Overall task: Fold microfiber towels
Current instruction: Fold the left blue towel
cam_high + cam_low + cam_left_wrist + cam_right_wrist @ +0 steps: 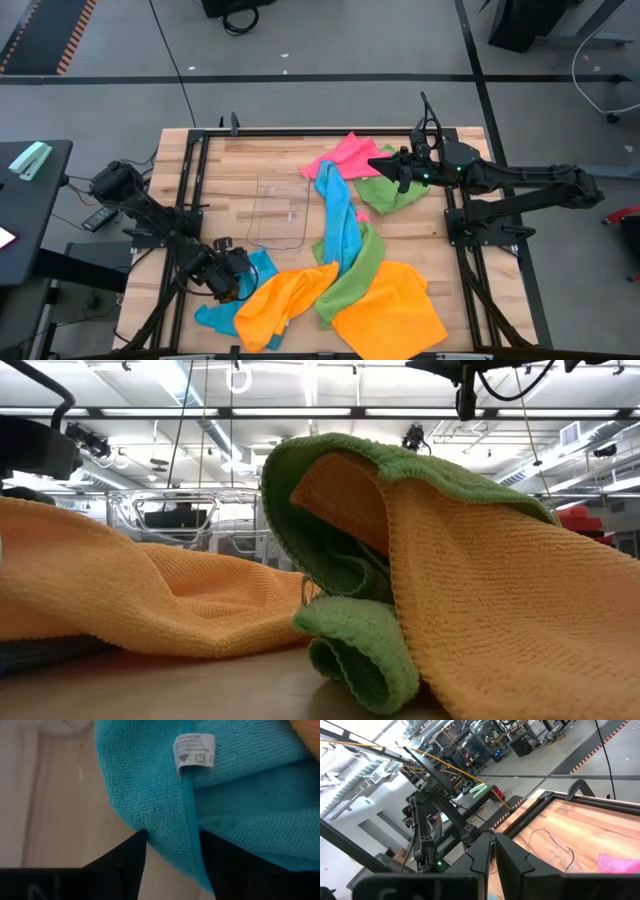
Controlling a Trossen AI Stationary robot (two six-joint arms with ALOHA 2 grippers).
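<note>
Left gripper [232,275], fingers apart, straddles the hem of a crumpled blue towel [222,312] left of the tray [277,212]. Orange towels [390,308] and a green towel [352,272] lie heaped right of it. Right gripper [387,166], fingers together, hangs above the pink towel [347,154], right of the tray.

Lying on the wooden table [215,180]: seven microfiber towels in all. Two orange towels [385,310], two blue towels [338,215], two green towels [360,265], and one pink towel [345,155] are showing. One clear plastic tray [278,212] is sitting beside the pink towel.
</note>
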